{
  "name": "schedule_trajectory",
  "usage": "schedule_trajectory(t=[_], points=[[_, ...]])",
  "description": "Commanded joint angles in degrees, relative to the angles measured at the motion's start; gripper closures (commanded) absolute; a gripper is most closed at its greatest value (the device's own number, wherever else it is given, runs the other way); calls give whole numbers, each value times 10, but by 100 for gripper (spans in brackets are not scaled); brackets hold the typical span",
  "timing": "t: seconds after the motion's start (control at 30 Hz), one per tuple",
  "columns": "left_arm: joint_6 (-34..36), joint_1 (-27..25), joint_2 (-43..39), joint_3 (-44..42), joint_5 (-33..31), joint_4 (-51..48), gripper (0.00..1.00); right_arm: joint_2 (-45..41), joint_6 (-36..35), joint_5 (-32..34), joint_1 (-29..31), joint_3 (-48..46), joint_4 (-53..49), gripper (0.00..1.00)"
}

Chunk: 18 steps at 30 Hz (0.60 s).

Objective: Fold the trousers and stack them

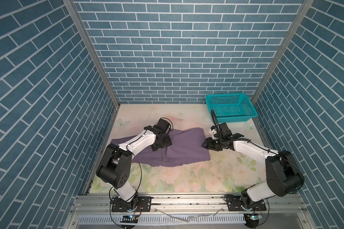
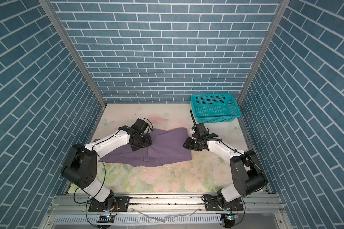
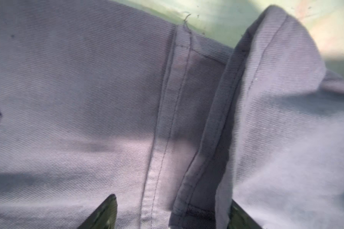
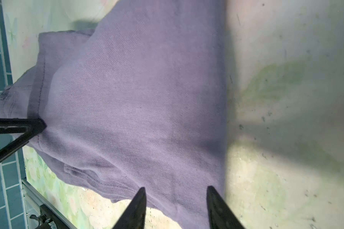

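1. Mauve twill trousers (image 1: 187,144) are laid folded over on the floral table (image 1: 187,178), well apart from the teal basket (image 1: 236,119).
2. The left gripper (image 3: 173,213) is seen spread above a hem seam; nothing is pinched.
3. The right gripper (image 4: 176,198) is parted over the fold's edge, nothing clamped.
4. One fold is judged laid; for a further fold, fresh pinches on an edge would be needed.

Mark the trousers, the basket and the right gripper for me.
trousers (image 1: 185,142), in a top view, on the folded upper layer.
basket (image 1: 236,119), in a top view, on its near wall.
right gripper (image 4: 175,188), right wrist view, midway between its fingertips.
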Motion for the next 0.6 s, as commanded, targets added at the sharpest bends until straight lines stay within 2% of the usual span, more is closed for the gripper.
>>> schedule_trajectory(t=[0.0, 0.1, 0.2, 0.37, 0.43, 0.57], points=[[4, -5, -11, 2, 15, 17, 20, 15, -6, 47, -3, 22, -50, 42], [9, -18, -18, 4, 32, 31, 23, 36, -9, 46, -6, 23, -49, 38], [12, -35, -12, 8, 28, 31, 27, 68, -5, 16, -8, 30, -25, 37], [3, -38, 12, -10, 35, 43, 33, 101, 17, -20, -9, 36, 22, 49], [1, -38, 16, -20, 35, 49, 33, 105, 23, -27, -9, 36, 28, 50], [7, -39, 18, -32, 34, 45, 26, 97, 24, -26, -13, 27, 21, 50]])
